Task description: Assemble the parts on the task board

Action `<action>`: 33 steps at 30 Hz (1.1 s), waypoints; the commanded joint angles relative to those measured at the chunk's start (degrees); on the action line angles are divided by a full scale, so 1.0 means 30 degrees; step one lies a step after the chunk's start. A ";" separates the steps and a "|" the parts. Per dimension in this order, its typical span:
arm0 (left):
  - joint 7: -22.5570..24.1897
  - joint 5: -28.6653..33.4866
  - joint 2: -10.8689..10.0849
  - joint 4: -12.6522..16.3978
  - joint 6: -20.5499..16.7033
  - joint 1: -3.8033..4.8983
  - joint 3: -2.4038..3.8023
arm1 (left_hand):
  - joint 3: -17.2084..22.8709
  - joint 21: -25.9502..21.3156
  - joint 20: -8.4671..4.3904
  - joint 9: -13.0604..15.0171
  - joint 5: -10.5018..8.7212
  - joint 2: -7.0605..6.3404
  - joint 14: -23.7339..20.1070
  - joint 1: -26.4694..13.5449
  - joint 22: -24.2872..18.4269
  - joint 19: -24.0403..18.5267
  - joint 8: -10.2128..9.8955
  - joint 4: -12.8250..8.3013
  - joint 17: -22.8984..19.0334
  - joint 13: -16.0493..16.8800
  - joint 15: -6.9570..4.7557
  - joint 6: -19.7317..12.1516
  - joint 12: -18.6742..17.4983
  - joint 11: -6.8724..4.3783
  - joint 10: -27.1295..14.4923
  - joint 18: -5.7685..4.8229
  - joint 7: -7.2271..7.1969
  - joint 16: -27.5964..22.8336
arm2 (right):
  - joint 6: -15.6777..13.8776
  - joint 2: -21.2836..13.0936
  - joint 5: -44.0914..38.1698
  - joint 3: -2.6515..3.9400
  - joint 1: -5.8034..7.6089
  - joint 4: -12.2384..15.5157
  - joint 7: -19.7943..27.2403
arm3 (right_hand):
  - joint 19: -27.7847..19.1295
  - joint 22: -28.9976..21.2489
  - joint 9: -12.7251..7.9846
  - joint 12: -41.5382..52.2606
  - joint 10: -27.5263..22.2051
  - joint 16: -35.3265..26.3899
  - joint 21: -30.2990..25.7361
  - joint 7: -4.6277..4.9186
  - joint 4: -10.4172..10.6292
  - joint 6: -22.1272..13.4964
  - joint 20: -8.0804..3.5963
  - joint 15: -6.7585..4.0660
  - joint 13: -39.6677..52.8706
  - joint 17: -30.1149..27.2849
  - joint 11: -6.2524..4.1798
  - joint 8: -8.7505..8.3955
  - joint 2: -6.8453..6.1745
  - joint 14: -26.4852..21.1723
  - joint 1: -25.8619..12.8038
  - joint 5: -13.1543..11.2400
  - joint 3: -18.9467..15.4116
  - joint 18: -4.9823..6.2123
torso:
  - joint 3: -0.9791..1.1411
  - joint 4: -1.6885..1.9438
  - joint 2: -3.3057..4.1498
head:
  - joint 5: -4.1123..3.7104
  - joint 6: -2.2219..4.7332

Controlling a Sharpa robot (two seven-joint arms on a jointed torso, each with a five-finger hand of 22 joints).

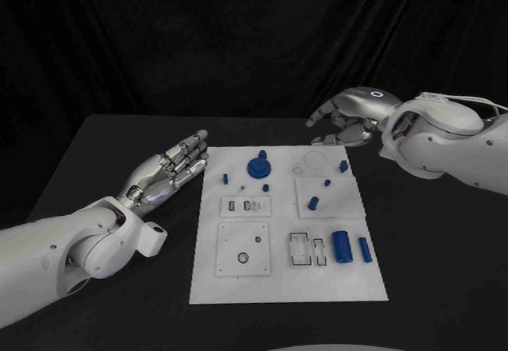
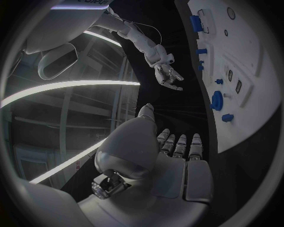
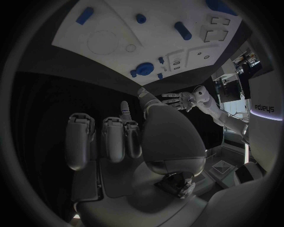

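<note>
Black table [image 1: 114, 152] holds white board [image 1: 286, 282] with blue parts [image 1: 257, 168] between both hands. Left hand [image 1: 167, 171] flat, released, beside board; right hand [image 1: 349, 117] curled, seemingly holding nothing.

The only readable text is a partly legible word, seemingly "sharpa", on a white panel [image 3: 264, 109] in the right wrist view.

White task board [image 1: 286, 286] mid-table, small blue parts [image 1: 258, 167] scattered on it

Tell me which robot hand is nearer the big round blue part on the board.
Left. The left robot hand hovers beside the board's left edge near the round blue part; the right robot hand hangs beyond the far right corner.
</note>
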 commanded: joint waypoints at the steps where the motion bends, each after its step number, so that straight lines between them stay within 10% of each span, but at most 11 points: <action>1: 0.1789 0.0078 0.0036 0.0038 0.0204 -0.0017 0.0013 | 0.0122 -0.0113 0.0163 0.0031 0.0064 0.0001 -0.0006 0.0153 -0.0032 0.0022 0.0017 0.0043 -0.0023 -0.0019 0.0012 -0.0044 -0.0066 0.0181 0.0003 0.0234 0.0112 -0.0071 | 0.0164 -0.0789 -0.0059 -0.0004 -0.0089 0.0546 -0.1397 | 0.0984 0.4059 -0.0094 0.0068 0.1997 -0.0100 -0.0004 0.0015 0.0280 -0.0138 -0.0115 -0.0086 0.5022 0.1670 -0.0197 -0.0123 -0.0140 0.1388 -0.0050 -0.0153 -0.0038 -0.0253 | -0.0034 -0.0054 -0.0037 | 0.0086 0.0134; 12: 0.1870 0.0078 0.0272 -0.0095 0.0359 -0.0126 0.0010 | 0.0148 -0.0113 0.0165 0.0028 0.0084 0.0009 -0.0006 0.0189 -0.0032 0.0022 0.0013 0.0024 -0.0023 -0.0019 0.0004 -0.0069 -0.0066 0.0158 0.0003 0.0248 0.0129 -0.0071 | -0.0208 -0.1991 -0.0091 -0.0009 -0.1044 0.0341 -0.1550 | 0.1006 0.4085 -0.0232 0.0068 0.1997 -0.0081 0.0017 0.0213 0.0560 -0.0138 -0.0096 -0.0025 0.5022 0.1673 -0.0081 -0.0233 -0.0338 0.1409 0.0299 -0.0171 -0.0100 -0.0265 | 0.0074 -0.0293 -0.0087 | 0.0091 0.0155; 26: 0.1893 0.0078 0.0349 -0.0182 0.0444 -0.0195 0.0010 | 0.0204 -0.0113 0.0171 0.0027 0.0144 0.0006 -0.0006 0.0282 -0.0032 0.0022 0.0011 -0.0043 -0.0023 -0.0019 -0.0004 -0.0075 -0.0066 0.0144 0.0003 0.0268 0.0128 -0.0071 | -0.0187 -0.1950 -0.0386 -0.0013 -0.2031 -0.0716 -0.1531 | 0.1049 0.4151 -0.0133 0.0068 0.1997 0.0047 0.0050 0.0655 0.1828 0.0639 0.0170 0.0284 0.5022 0.1768 0.0296 0.0007 -0.1077 0.1448 0.1269 -0.0619 -0.0423 -0.0281 | 0.0055 -0.0225 -0.0074 | 0.0084 -0.0216; 33: 0.1951 0.0078 0.0242 -0.0158 0.0431 -0.0212 0.0010 | 0.0218 -0.0113 0.0174 0.0029 0.0156 -0.0008 -0.0006 0.0317 -0.0032 0.0022 0.0013 -0.0073 -0.0023 -0.0019 -0.0006 -0.0065 -0.0066 0.0146 0.0003 0.0275 0.0126 -0.0071 | -0.0025 -0.1740 -0.0498 -0.0014 -0.2207 -0.1102 -0.1658 | 0.1059 0.4184 0.0049 0.0068 0.1997 0.0054 0.0045 0.0754 0.2244 0.0570 0.0271 0.0373 0.5022 0.1701 0.0389 -0.0081 -0.1180 0.1430 0.2213 0.1524 -0.0389 -0.0283 | 0.0045 -0.0222 -0.0076 | 0.0082 -0.0281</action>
